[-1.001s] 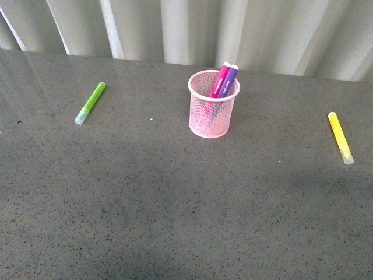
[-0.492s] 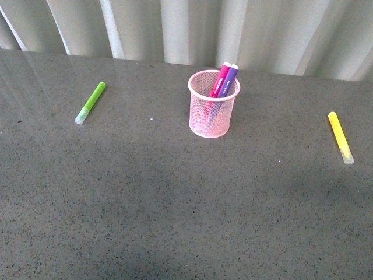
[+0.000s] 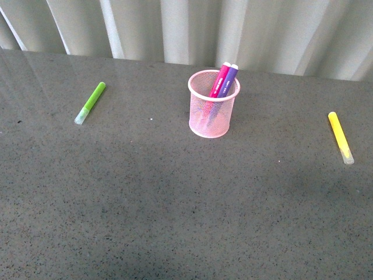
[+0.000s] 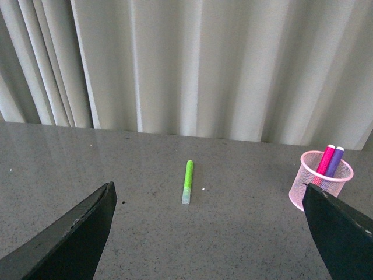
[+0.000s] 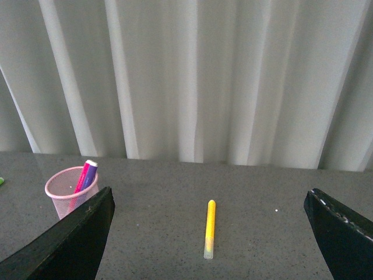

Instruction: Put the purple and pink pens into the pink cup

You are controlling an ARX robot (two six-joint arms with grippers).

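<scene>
Front view: neither arm nor gripper enters the frame. Left wrist view: the left gripper (image 4: 210, 233) is spread wide, its two dark fingers (image 4: 70, 239) appearing as tapered wedges in the lower left and lower right corners of the frame, with nothing held between them. Right wrist view: the right gripper (image 5: 213, 236) shows the same pose, one dark finger (image 5: 64, 245) rising from the lower left corner and the other from the lower right corner, the jaws parted and empty.
</scene>
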